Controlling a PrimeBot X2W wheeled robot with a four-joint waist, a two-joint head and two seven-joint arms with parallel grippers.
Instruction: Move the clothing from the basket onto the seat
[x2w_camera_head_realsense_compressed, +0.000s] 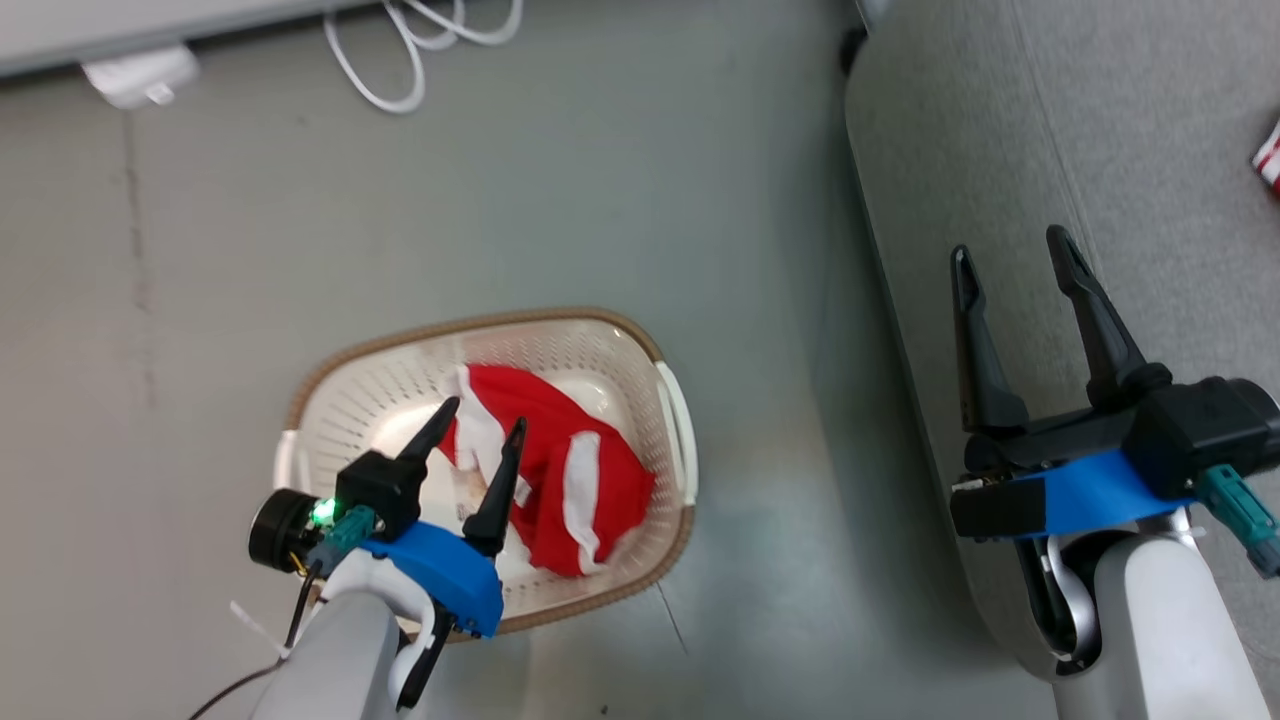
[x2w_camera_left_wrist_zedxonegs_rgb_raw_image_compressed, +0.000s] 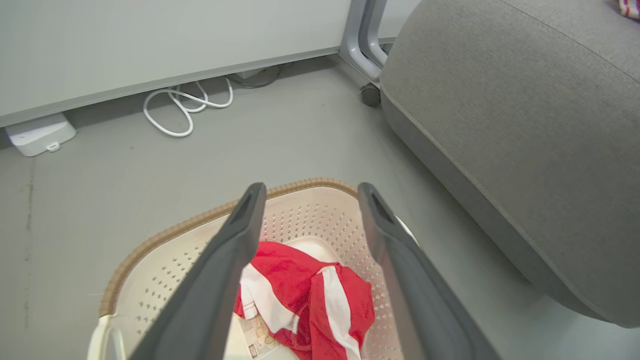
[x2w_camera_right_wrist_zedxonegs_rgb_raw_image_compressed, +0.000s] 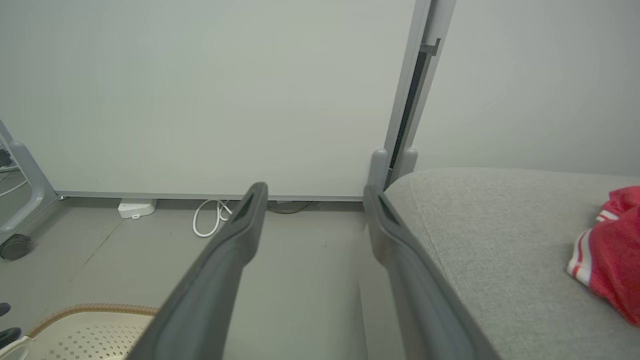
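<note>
Grey floor, pale wall panel behind. Cream perforated basket stands on the floor near the grey seat, not touching it. One red garment with white stripes lies crumpled in the basket, partly covering a paper label. Another red piece lies on the seat cushion.

Arm states: left end effector hovers over the basket, fingers spread, empty; right end effector sits over the seat edge, fingers spread, empty.

Judgement: the jersey looks light and limp, so it should drape and stretch and is not fragile. Best hold is the raised fold mid-heap, pinched through several layers, clear of the basket wall.
</note>
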